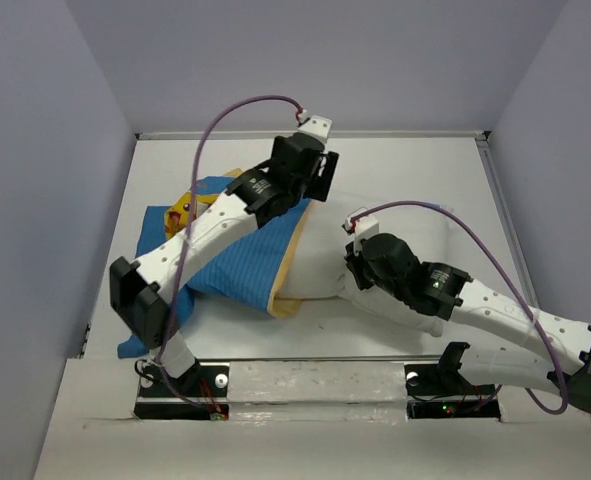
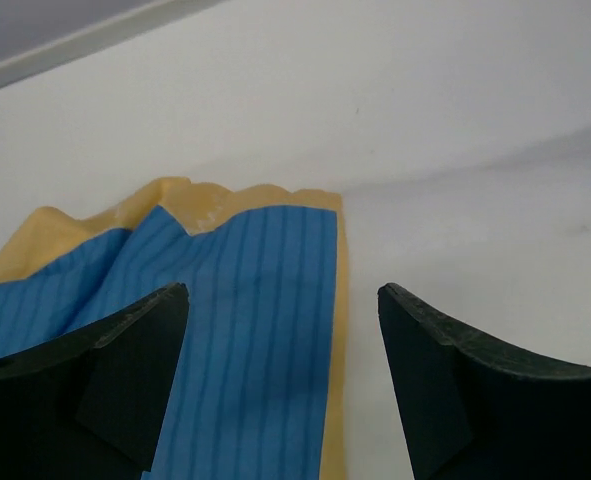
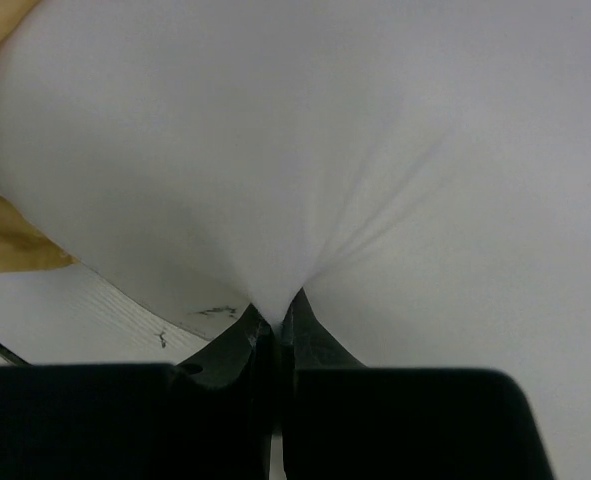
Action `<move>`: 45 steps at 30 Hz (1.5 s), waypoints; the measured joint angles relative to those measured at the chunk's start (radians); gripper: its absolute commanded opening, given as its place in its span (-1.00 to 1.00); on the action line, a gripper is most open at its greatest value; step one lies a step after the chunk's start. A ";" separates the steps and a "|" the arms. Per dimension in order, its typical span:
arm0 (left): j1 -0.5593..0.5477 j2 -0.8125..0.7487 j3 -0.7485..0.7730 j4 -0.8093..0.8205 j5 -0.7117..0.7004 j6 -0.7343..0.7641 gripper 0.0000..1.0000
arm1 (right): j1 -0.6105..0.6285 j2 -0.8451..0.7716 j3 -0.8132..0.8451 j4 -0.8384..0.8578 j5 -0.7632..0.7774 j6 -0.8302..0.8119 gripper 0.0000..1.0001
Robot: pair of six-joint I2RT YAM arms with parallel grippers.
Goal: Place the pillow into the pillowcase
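The pillowcase (image 1: 237, 262), blue striped with mustard-yellow edges, lies left of centre on the table. The white pillow (image 1: 323, 250) lies against its right side, its left part under the yellow-edged opening. My left gripper (image 1: 324, 178) hovers open over the far end of that opening. In the left wrist view its fingertips (image 2: 167, 320) stand wide apart above the blue pillowcase (image 2: 245, 300) and the pillow (image 2: 475, 230), holding nothing. My right gripper (image 1: 353, 266) is at the pillow's middle. It (image 3: 277, 308) is shut on a pinched fold of the pillow (image 3: 325, 150); a bit of pillowcase (image 3: 5, 240) shows at left.
The white table (image 1: 425, 180) has a raised rim at the back (image 1: 305, 134) and right (image 1: 500, 205), with grey walls around. Purple cables (image 1: 245, 105) loop above both arms. The left arm (image 1: 190, 245) lies across the pillowcase.
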 measured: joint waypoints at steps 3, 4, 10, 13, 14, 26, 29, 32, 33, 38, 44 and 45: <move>-0.013 0.116 -0.006 -0.031 -0.003 0.003 0.75 | 0.000 0.000 -0.002 0.016 -0.016 0.001 -1.00; -0.018 0.148 -0.012 -0.045 0.002 0.004 0.75 | 0.000 0.001 -0.004 0.026 -0.023 0.001 -1.00; -0.024 0.179 -0.019 -0.062 -0.027 0.016 0.64 | 0.000 0.020 -0.005 0.047 -0.038 0.001 -1.00; -0.024 0.183 -0.019 -0.056 -0.101 0.034 0.27 | 0.000 0.020 -0.006 0.049 -0.041 0.001 -0.63; -0.024 0.185 -0.019 -0.052 -0.122 0.043 0.11 | 0.000 0.019 -0.006 0.050 -0.041 0.001 -0.40; -0.020 0.189 -0.101 0.045 -0.146 0.090 -1.00 | -0.085 0.061 0.045 0.168 -0.085 -0.051 0.89; -0.006 0.180 -0.107 0.067 -0.095 0.081 -1.00 | -0.156 0.156 0.087 0.257 -0.163 -0.080 0.83; 0.032 0.146 -0.130 0.106 0.009 0.048 -1.00 | -0.190 0.290 0.093 0.346 -0.218 -0.108 0.15; 0.046 0.134 -0.137 0.122 0.045 0.032 -1.00 | -0.190 0.315 0.093 0.365 -0.240 -0.114 -0.31; 0.110 0.075 -0.151 0.212 0.179 -0.064 -1.00 | -0.186 0.382 0.037 0.573 -0.411 -0.085 -1.00; 0.119 0.109 -0.048 0.204 0.238 -0.131 -1.00 | -0.069 0.378 -0.008 0.738 -0.531 -0.091 -1.00; 0.120 0.146 0.030 0.164 0.241 -0.133 -1.00 | -0.030 0.373 -0.011 0.753 -0.549 -0.096 -1.00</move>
